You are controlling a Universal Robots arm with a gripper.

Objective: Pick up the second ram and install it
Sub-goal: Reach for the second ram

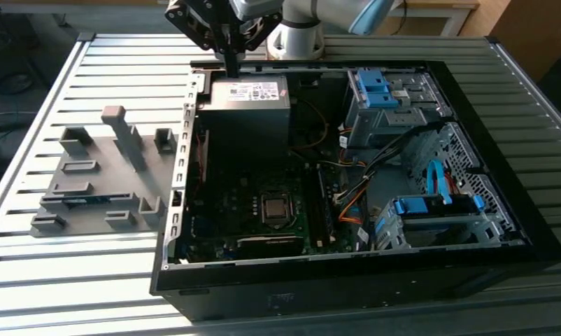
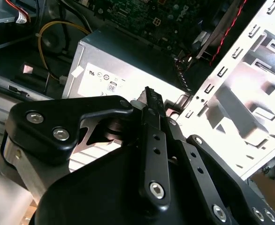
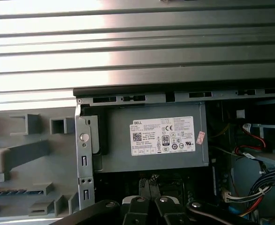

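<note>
Gripper (image 1: 231, 72) closed, empty, over case's (image 1: 355, 280) rear edge; ram (image 1: 80, 199) lies outside case in holder (image 1: 122, 150), long axis pointing toward case.

Counts taken: case (image 1: 504, 150), 1. Power supply (image 1: 247, 105), 1. CPU socket (image 1: 277, 208), 1. Blue clips (image 1: 374, 87), 2. Grey holder (image 1: 103, 175), 1, which carried 1 ram (image 1: 80, 200). Table (image 1: 94, 70), 1. Gripper (image 1: 232, 74), 1. Cables (image 1: 350, 199) were too tangled to count.
</note>
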